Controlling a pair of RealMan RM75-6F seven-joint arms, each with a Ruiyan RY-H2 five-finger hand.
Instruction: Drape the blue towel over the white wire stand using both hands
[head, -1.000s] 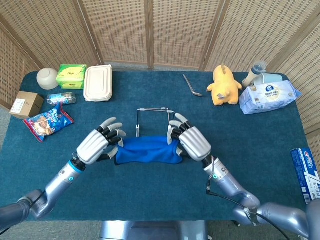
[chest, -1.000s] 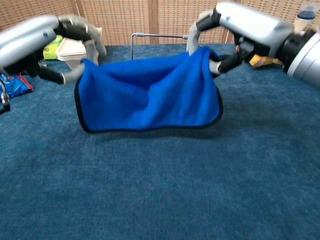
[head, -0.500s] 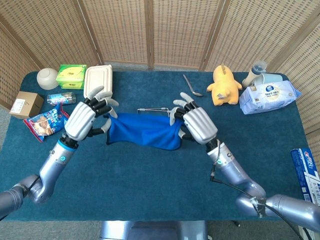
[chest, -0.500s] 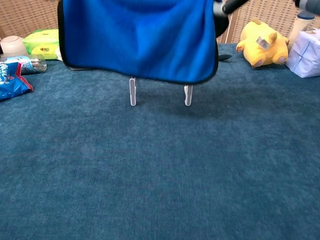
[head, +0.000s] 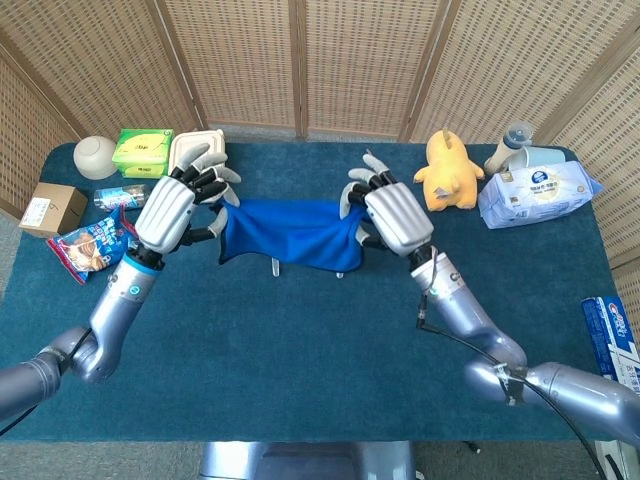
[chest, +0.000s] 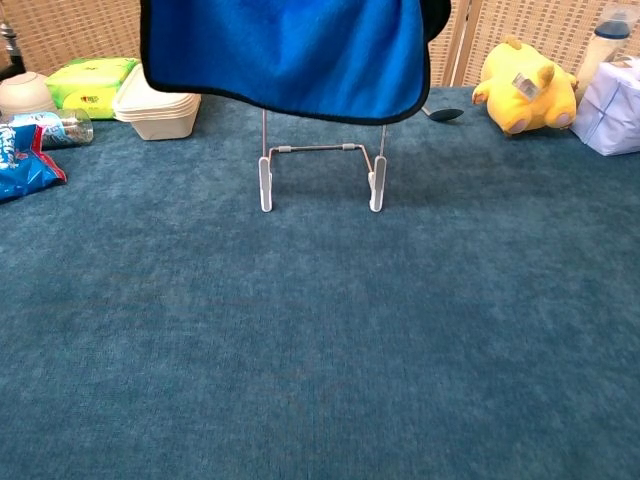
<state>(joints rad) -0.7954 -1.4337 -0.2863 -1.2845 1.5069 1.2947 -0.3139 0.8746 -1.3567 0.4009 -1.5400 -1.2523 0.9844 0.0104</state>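
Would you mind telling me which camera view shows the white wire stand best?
The chest view: the white wire stand shows its feet, crossbar and uprights below the blue towel. The head view shows only its feet poking out beneath the towel.

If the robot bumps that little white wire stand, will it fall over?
Maybe. The white wire stand looks thin and light, so a bump would probably slide or tip it. Its two feet sit apart on the table, which should steady it somewhat. The blue towel sags softly, so it would likely push only gently.
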